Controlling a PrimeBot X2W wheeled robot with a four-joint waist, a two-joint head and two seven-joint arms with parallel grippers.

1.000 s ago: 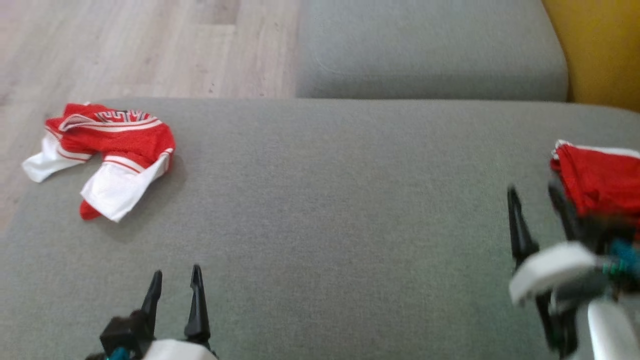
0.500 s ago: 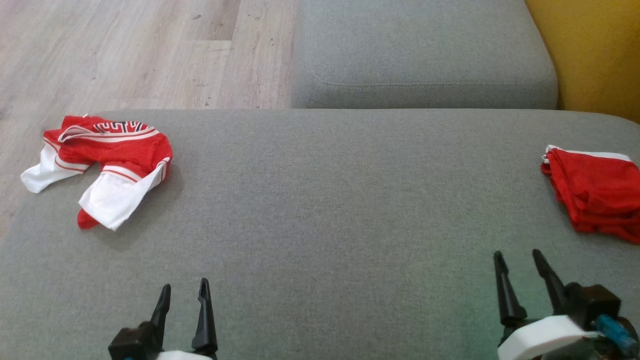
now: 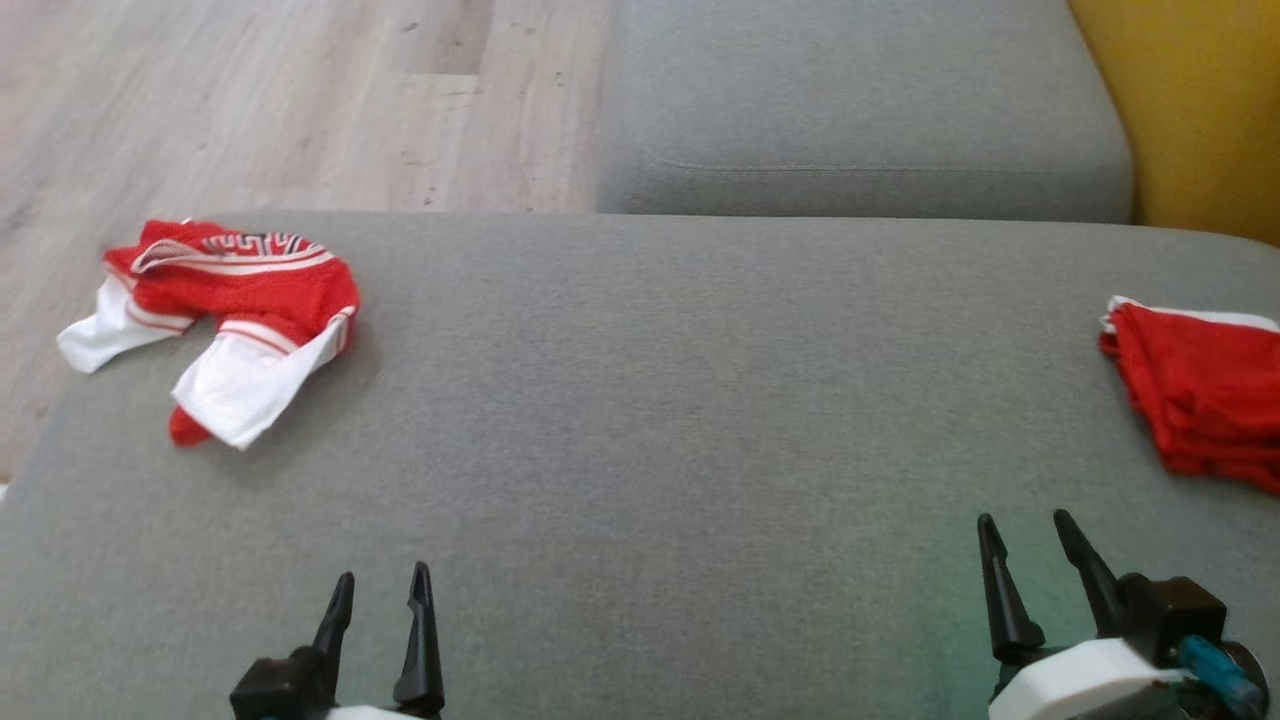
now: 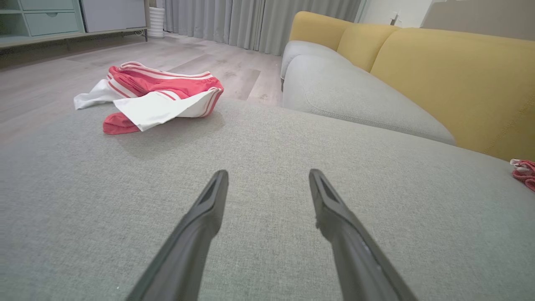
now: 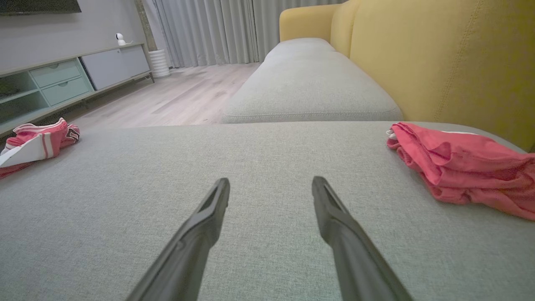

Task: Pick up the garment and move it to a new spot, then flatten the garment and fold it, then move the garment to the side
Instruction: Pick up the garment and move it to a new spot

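A crumpled red and white garment (image 3: pixel 230 320) lies at the far left edge of the grey sofa cushion (image 3: pixel 660 400); it also shows in the left wrist view (image 4: pixel 154 94) and the right wrist view (image 5: pixel 33 140). A folded red garment (image 3: pixel 1195 405) rests at the cushion's right side (image 5: pixel 459 167), apart from both grippers. My left gripper (image 3: pixel 384 572) is open and holds nothing, low at the near left (image 4: pixel 268 172). My right gripper (image 3: pixel 1024 518) is open with nothing in it, at the near right, short of the folded garment (image 5: pixel 271 179).
A second grey cushion (image 3: pixel 860 110) lies beyond, with a yellow backrest (image 3: pixel 1190 100) on the right. Wooden floor (image 3: pixel 250 100) runs past the cushion's left and far edges. A low cabinet (image 5: pixel 62 79) stands across the room. Bare cushion stretches between the two garments.
My right gripper has drawn back from the folded red garment toward the near edge, leaving it lying there. The head view has shifted slightly. Both garments stay in place.
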